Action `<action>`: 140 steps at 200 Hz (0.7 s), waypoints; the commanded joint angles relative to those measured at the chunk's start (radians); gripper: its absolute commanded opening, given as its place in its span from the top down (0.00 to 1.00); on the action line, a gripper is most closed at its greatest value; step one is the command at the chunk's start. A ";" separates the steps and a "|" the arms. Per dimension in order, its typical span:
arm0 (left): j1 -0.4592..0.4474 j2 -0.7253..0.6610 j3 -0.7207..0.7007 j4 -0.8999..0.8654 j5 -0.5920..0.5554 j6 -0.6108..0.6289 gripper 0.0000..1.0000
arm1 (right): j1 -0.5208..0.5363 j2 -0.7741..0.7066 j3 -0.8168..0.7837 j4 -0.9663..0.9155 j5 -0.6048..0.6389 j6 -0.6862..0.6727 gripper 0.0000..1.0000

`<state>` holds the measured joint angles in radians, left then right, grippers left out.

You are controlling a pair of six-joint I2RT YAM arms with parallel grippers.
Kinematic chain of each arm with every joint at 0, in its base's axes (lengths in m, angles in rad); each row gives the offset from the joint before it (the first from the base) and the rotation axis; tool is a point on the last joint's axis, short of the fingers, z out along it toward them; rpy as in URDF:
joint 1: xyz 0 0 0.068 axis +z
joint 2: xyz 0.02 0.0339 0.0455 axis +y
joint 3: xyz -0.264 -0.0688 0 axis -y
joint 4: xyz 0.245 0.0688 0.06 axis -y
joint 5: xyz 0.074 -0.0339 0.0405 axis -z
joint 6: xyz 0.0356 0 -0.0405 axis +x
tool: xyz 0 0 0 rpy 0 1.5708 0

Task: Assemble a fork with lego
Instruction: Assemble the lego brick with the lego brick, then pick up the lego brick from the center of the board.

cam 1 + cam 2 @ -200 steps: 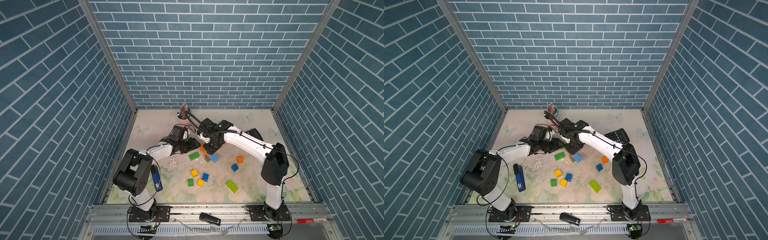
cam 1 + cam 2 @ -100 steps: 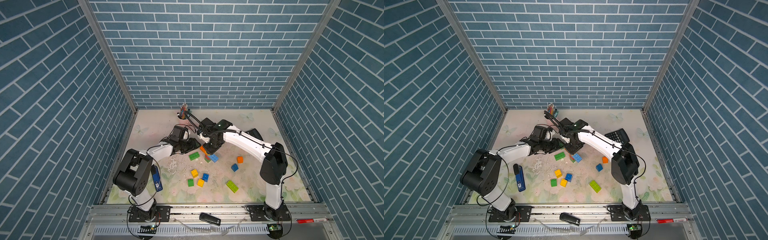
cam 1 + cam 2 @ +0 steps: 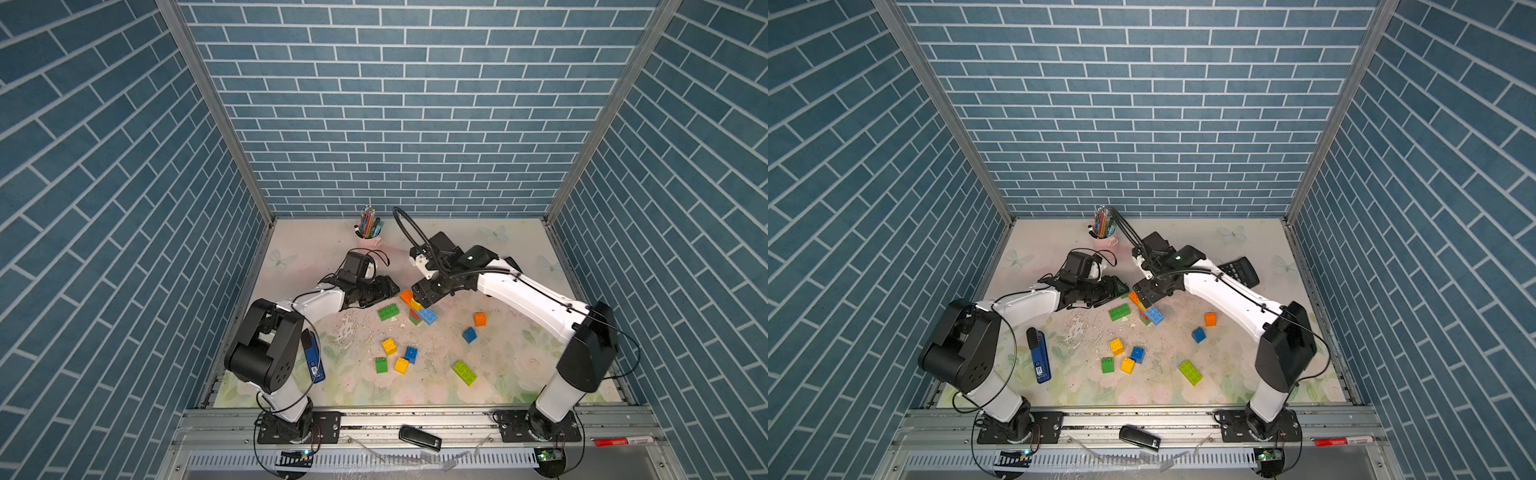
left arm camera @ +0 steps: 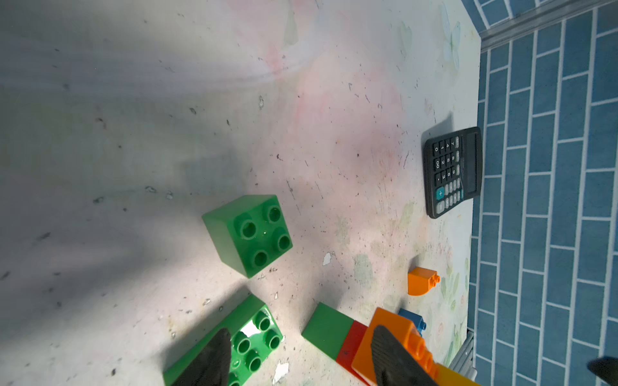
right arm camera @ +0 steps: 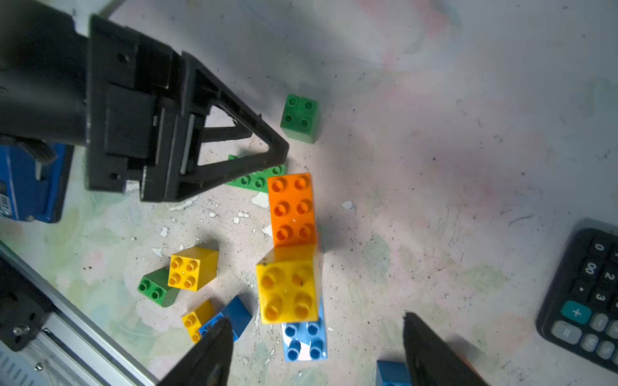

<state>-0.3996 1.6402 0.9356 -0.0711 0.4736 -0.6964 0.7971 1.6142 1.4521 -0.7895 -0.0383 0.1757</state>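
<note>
The joined lego [image 3: 415, 308] rests on the mat mid-table: an orange oblong brick [image 5: 293, 209], a yellow square one [image 5: 287, 290] and a blue one [image 5: 304, 341], with green [image 4: 327, 329] and red [image 4: 349, 344] bricks at its other side. My right gripper [image 5: 316, 319] hovers just over it, open, holding nothing. My left gripper [image 4: 301, 331] is open beside it; one fingertip [image 4: 384, 347] shows against the orange brick, the other over a green oblong brick [image 4: 254, 337]. A green square brick [image 4: 249, 234] lies just beyond.
Loose bricks lie nearer the front: orange [image 3: 480, 319], blue [image 3: 469, 334], yellow [image 3: 389, 345], lime [image 3: 464, 372]. A pink cup of pencils [image 3: 369, 232] stands at the back, a calculator [image 3: 1239, 270] at right, a blue device [image 3: 1039, 357] at left.
My right gripper has gone from partly open to wide open, letting go of the joined bricks. My left gripper has opened a little wider. My right arm has risen a little; my left arm has hardly moved.
</note>
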 commanded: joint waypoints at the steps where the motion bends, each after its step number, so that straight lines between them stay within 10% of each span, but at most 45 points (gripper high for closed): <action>1: 0.024 -0.064 -0.020 -0.047 -0.066 0.003 0.29 | -0.043 -0.147 -0.163 0.200 -0.011 0.080 0.28; 140: -0.209 -0.304 0.060 -0.131 -0.253 0.252 0.30 | -0.174 -0.382 -0.769 0.335 -0.020 0.208 0.42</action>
<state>-0.5991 1.3064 0.9527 -0.1894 0.2535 -0.4774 0.6456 1.2102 0.6945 -0.5106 -0.0574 0.3477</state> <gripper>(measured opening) 0.704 0.596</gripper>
